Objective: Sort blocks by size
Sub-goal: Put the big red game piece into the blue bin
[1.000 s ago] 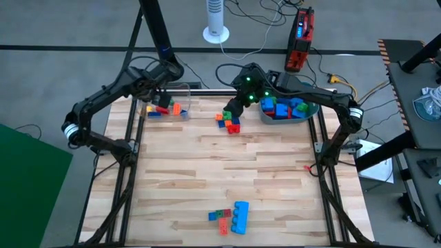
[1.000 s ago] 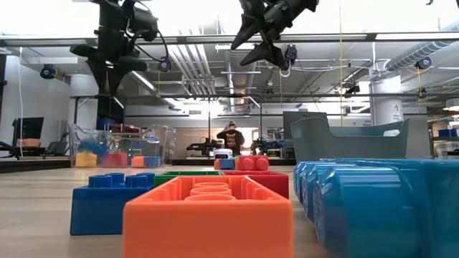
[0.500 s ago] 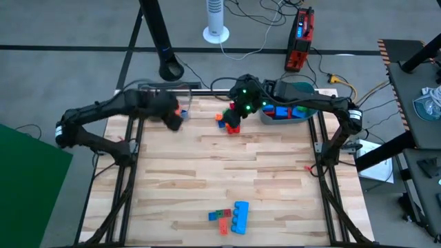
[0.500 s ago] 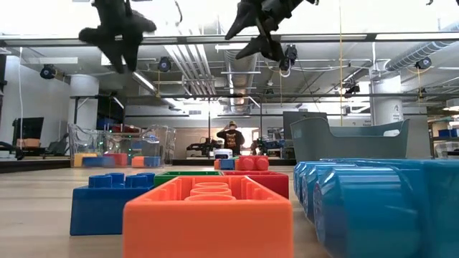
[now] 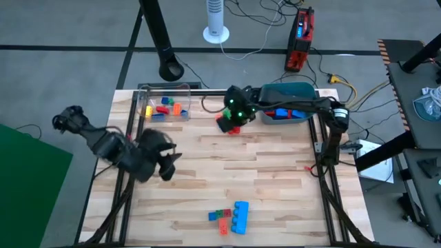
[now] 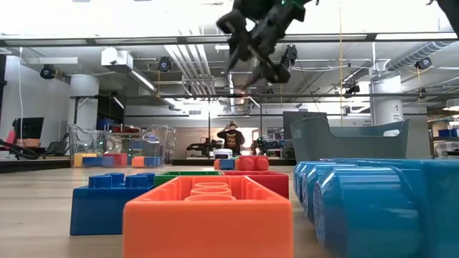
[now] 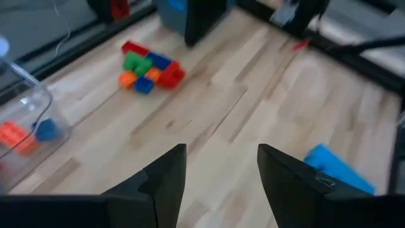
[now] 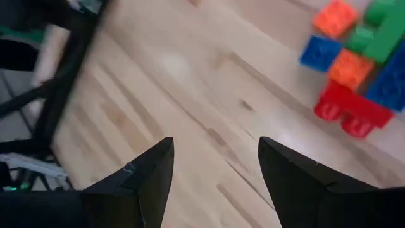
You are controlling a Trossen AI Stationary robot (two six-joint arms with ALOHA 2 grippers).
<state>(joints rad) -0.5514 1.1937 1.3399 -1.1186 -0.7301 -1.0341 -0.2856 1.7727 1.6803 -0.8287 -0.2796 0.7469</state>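
A small pile of blocks (image 7: 149, 66) in red, green, blue and orange lies at the table's far middle. My right gripper (image 5: 229, 118) hovers open just above it, hiding most of it from overhead. Its wrist view shows the pile (image 8: 354, 69) past the fingers. A big blue block (image 5: 240, 216) lies near the front edge with small green, red and orange blocks (image 5: 220, 218). My left gripper (image 5: 167, 160) hangs open over the table's left middle and holds nothing. More small blocks lie in the clear box (image 5: 165, 105), and bigger ones in the teal tub (image 5: 288, 109).
The clear box stands at the far left and the teal tub at the far right. Bare wood spans the table's middle (image 5: 262, 162). In the low view, the near blocks (image 6: 208, 211) fill the foreground. A person stands far off in the room (image 6: 231, 136).
My left gripper has swung away from the clear box, toward the table's near and left edges, and now hangs over the left middle. My right gripper still stands over the pile.
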